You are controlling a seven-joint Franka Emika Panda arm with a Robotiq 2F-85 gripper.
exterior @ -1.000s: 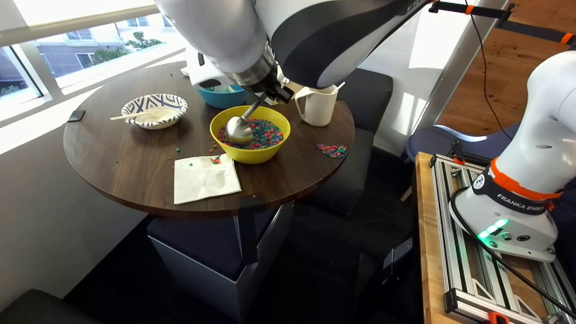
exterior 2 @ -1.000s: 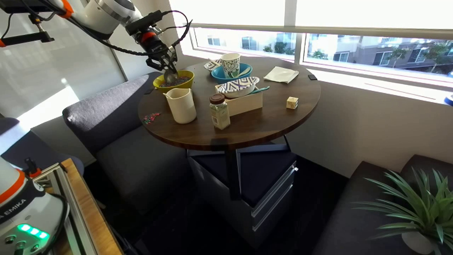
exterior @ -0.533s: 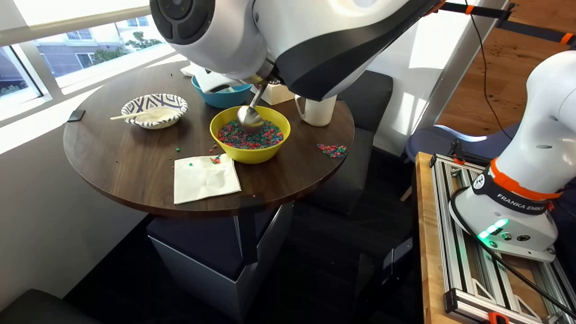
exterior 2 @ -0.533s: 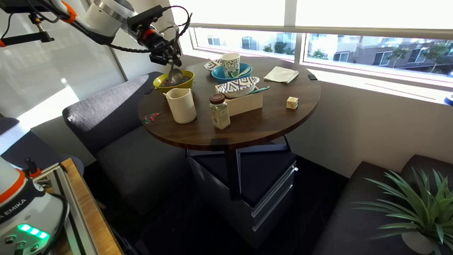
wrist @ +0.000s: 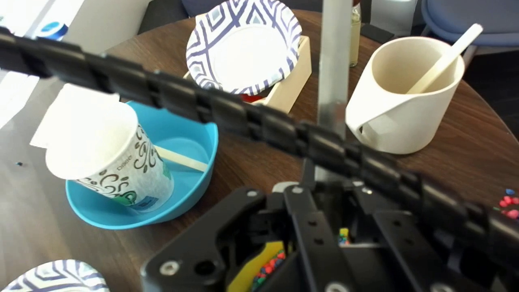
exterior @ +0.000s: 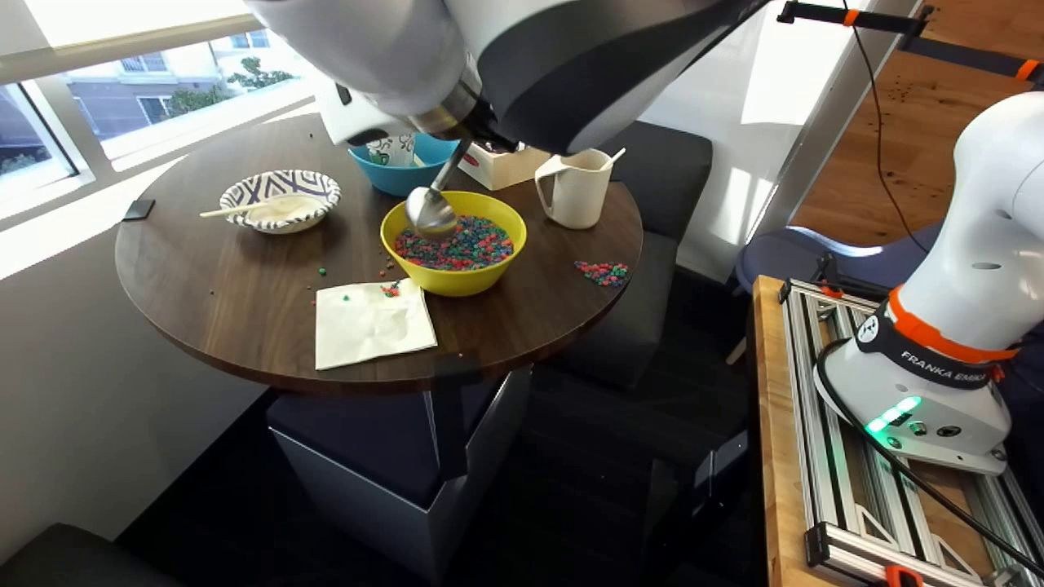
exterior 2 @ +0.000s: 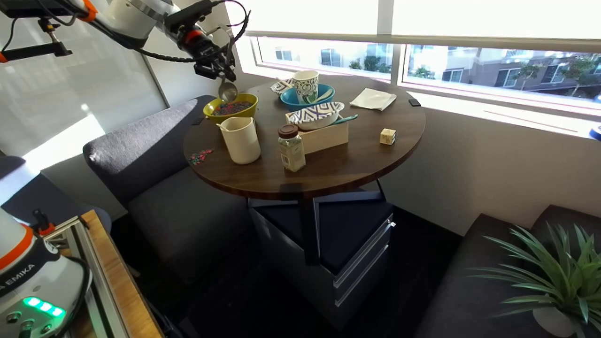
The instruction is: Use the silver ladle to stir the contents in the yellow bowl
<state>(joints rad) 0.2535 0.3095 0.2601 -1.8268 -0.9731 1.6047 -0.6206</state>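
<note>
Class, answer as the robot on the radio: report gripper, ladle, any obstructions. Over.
Gripper shut on silver ladle. Scoop over yellow bowl, contact with contents unclear. Cream pitcher nearby, likely not blocking.

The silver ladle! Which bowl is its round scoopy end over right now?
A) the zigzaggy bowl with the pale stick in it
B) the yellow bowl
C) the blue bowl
B, because in both exterior views the silver ladle ends over the yellow bowl, with the tiny coloured pieces below it.
</note>
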